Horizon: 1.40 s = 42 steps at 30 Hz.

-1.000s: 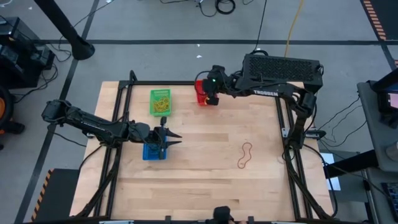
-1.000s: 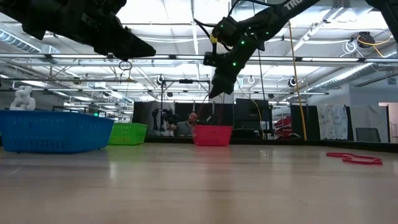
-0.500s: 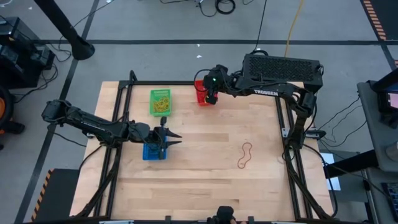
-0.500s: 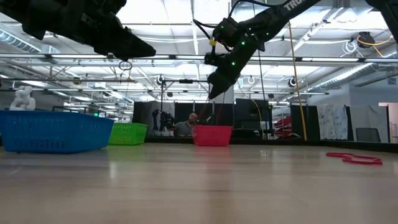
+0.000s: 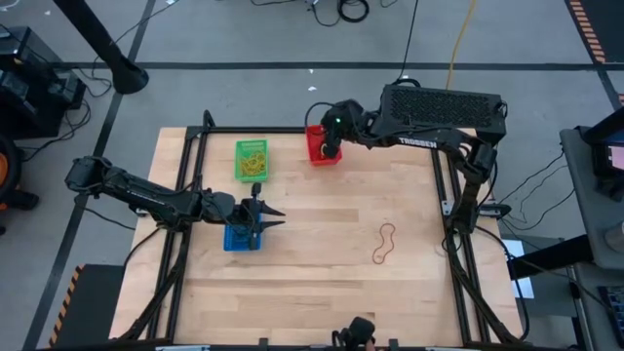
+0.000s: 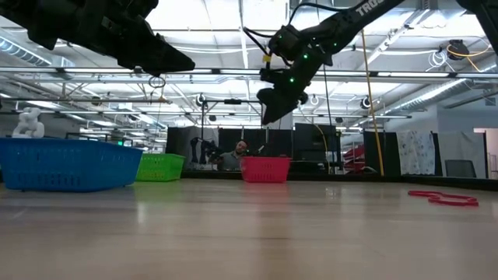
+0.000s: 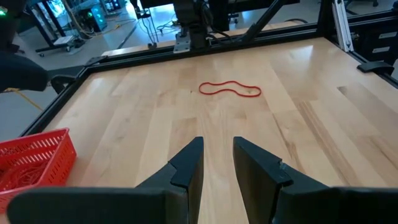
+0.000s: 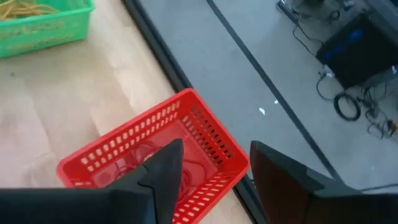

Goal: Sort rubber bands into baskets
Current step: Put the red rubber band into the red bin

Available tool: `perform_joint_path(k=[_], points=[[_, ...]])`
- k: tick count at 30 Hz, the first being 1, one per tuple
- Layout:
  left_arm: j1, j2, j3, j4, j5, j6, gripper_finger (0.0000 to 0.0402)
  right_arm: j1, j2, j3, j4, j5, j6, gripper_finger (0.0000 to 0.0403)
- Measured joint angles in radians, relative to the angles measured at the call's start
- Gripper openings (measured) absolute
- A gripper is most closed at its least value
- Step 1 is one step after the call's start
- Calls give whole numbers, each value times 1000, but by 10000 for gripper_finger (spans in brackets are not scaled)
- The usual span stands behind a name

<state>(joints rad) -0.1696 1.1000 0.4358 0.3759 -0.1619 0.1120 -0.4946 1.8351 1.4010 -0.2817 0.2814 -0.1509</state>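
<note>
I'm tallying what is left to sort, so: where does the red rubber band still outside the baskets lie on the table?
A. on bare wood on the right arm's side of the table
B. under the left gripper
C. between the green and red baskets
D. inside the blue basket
A: the red rubber band lies alone on bare wood on the right arm's side, well away from the red basket, the green basket and the blue basket.

I work in a large industrial lab or workshop hall. Beyond my wooden surface [image 5: 322, 244], framed in black metal rails [image 5: 448, 185], the ceiling [image 6: 194, 82] shows open trusses and strip lights. Grey concrete floor [image 5: 244, 97] with loose cables [image 5: 341, 10] surrounds me, and a person [image 6: 233, 158] sits at a far workstation.
</note>
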Motion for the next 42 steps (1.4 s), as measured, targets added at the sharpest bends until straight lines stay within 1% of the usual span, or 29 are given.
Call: perform_joint_path(k=[5,9,12,15,17,22,25,27,29,34,39,42], points=[[0,0,0,0,0,0,95,-10,0,0,-16,1,17,185],[0,0,0,0,0,0,95,0,0,0,-128,-4,17,179],[0,0,0,0,0,0,95,15,0,-1,-246,-70,23,174],[0,0,0,0,0,0,95,38,-5,-1,-343,-178,54,170],[0,0,0,0,0,0,95,61,-12,-1,-395,-230,71,168],[0,0,0,3,0,0,95,123,-28,-1,-556,-234,67,161],[0,0,0,8,0,-2,95,161,-28,-1,-718,-257,94,157],[0,0,0,8,0,-2,95,195,-28,-7,-799,-313,122,155],[0,0,0,8,0,-2,95,238,-28,-31,-837,-373,159,155],[0,0,0,7,0,-2,95,376,-37,-126,-862,-484,224,155],[0,0,0,7,0,-2,95,524,-35,-235,-855,-498,238,155],[0,0,0,7,0,-2,95,598,-35,-296,-821,-487,209,155]])
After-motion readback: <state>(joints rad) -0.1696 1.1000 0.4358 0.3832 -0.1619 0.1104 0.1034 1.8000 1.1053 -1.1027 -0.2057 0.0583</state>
